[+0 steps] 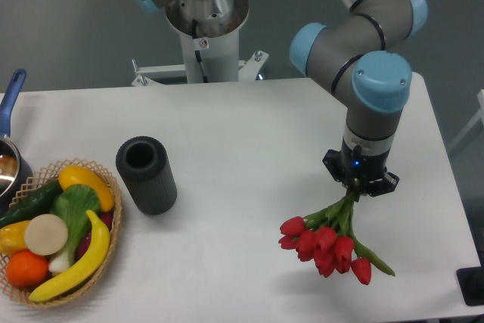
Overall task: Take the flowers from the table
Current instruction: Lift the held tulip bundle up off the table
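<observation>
The flowers [327, 245] are a small bunch of red tulips with green stems, at the right front of the white table [249, 126]. Their stems run up into my gripper [355, 193], which points straight down over them and is shut on the stem ends. The red heads hang lower left of the gripper, close to or just above the tabletop; I cannot tell if they touch it. The fingertips are hidden by the gripper body and the stems.
A dark cylindrical cup [146, 175] lies on the table left of centre. A wicker basket [107, 228] of colourful fruit and vegetables sits at the front left. A pot with a blue handle [10, 96] is at the left edge. The robot base [204, 28] stands behind the table.
</observation>
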`<state>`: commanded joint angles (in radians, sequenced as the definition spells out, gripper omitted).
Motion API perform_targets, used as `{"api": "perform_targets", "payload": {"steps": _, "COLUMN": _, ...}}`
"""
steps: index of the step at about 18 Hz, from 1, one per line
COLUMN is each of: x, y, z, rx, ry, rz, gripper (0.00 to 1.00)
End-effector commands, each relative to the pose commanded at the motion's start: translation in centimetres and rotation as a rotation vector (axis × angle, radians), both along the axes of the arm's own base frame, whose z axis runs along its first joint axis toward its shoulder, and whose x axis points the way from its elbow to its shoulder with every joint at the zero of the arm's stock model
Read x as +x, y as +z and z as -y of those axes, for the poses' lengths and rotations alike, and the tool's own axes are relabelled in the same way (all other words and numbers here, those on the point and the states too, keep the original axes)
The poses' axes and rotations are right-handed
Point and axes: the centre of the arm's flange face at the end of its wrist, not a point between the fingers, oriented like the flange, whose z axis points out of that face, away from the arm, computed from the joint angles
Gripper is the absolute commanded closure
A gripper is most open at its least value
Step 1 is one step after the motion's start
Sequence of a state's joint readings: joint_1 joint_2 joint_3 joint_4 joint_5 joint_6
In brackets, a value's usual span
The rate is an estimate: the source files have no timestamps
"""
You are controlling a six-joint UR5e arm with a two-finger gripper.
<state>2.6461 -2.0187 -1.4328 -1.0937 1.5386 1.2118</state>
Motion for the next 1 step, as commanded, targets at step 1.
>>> {"api": "perform_targets", "payload": {"steps": 1, "x": -0.01, "y": -0.3, "z": -0.12, "rx": -0.002, "ry": 0.0, "rz": 0.004, "gripper": 0.99}}
